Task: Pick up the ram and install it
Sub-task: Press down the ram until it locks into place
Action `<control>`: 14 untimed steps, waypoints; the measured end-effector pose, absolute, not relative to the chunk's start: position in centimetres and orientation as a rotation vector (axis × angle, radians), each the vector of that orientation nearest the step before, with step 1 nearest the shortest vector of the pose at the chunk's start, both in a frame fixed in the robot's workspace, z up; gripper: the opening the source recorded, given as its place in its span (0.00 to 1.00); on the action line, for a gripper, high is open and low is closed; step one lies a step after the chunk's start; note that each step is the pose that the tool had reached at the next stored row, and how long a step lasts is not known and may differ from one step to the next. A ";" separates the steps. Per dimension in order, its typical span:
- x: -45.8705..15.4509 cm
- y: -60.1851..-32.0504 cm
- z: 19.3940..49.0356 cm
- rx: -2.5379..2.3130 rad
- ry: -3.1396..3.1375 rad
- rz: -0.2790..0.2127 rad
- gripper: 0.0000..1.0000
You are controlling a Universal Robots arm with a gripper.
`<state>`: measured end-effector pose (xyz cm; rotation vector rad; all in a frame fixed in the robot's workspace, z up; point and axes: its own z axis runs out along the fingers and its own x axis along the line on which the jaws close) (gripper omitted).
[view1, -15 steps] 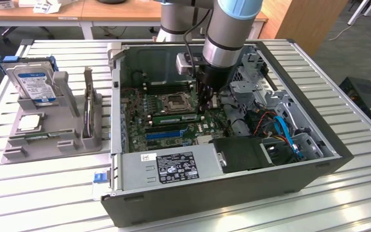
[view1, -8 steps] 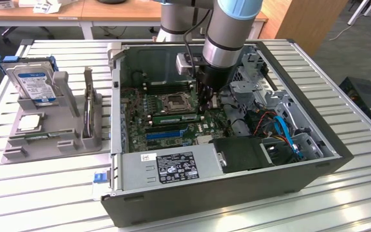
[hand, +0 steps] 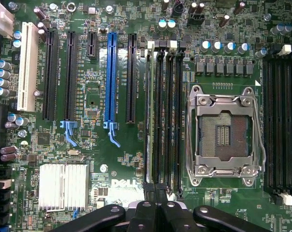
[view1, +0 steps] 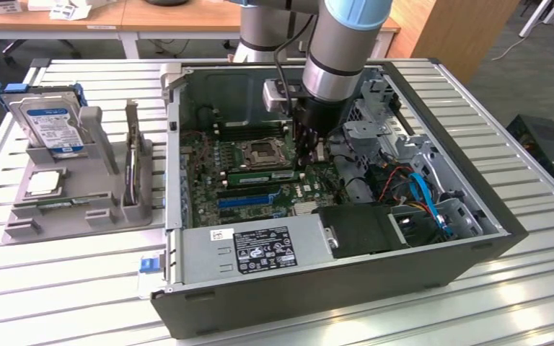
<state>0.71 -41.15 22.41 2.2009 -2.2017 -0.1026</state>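
- Ram, the long, thin green circuit-board stick [hand: 149, 116], stands on edge in the outermost of the long black memory slots [hand: 160, 116]. It is between the silver square processor socket [hand: 226, 133] and the long blue expansion slot [hand: 111, 82].
- In the exterior view we see it [view1: 260, 175] inside the open dark grey computer case [view1: 335, 288] on the slatted metal table [view1: 66, 288], just to that view's left of the arm's tip.
- Our hand [hand: 155, 212] has its black fingers brought fully together and grips nothing. It hovers over one end of the stick; we cannot tell whether it touches.
- We judge the step to be seating. We should press straight down along the slot's line, with the fingertips centred on the thin top edge.
- Pressing off to one side risks tilting the stick or sliding onto the neighbouring slot.
- We would press both ends evenly, so the white end clips [hand: 150, 44] can close.
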 end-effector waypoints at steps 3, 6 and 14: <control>0.7 -41.1 22.4 2.201 -2.202 -0.103 0.11; 0.7 -41.1 22.4 2.201 -2.202 -0.103 0.11; 0.7 -41.1 22.3 2.201 -2.202 -0.103 0.11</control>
